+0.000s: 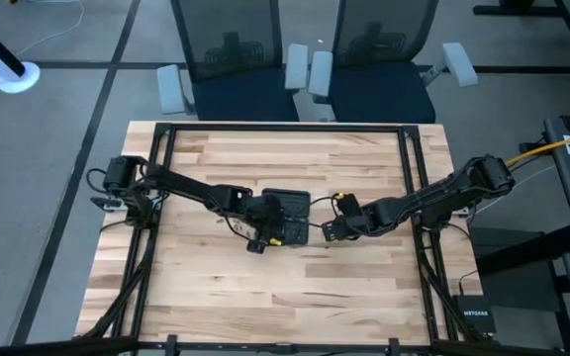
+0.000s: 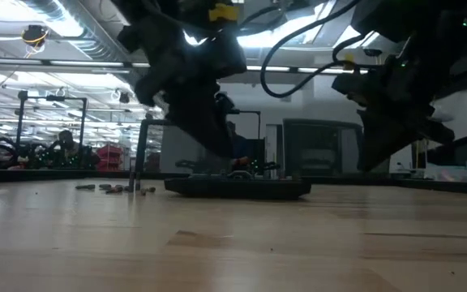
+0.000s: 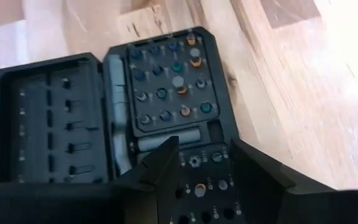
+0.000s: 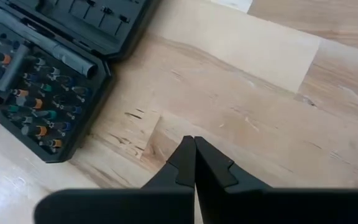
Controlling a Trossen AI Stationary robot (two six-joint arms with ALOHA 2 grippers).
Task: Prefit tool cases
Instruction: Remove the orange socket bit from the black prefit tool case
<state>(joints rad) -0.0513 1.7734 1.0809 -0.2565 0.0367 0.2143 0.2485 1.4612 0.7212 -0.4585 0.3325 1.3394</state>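
Item: tool case [image 1: 287, 216], black moulded plastic, rectangular, hinged, lying open and flat near the middle of the table [image 1: 265, 287]. Its two halves sit side by side; in the high view the opened pair runs front to back, slightly askew. In my left wrist view one half [image 3: 45, 118] is plain, ribbed with shallow clip slots; the other half [image 3: 169, 78] carries a grid of round sockets filled with bits whose collars show blue, green and orange, plus a grey bar along the hinge.

Left gripper [image 3: 201, 171]: my arm reaches in from the left edge, elbow bent, wrist tipped down over the case. Fingers [image 3: 160, 165] spread apart, straddling the socket grid just above it, pinching nothing that I can see.

Loose bits [image 2: 116, 188]: small dark metal pieces, scattered on the pale, grained butcher-block wood left of the case in the low view.

Right gripper [image 4: 194, 163]: arm stretched in from the right, held just beside the case, over bare wood; fingers pressed together, empty
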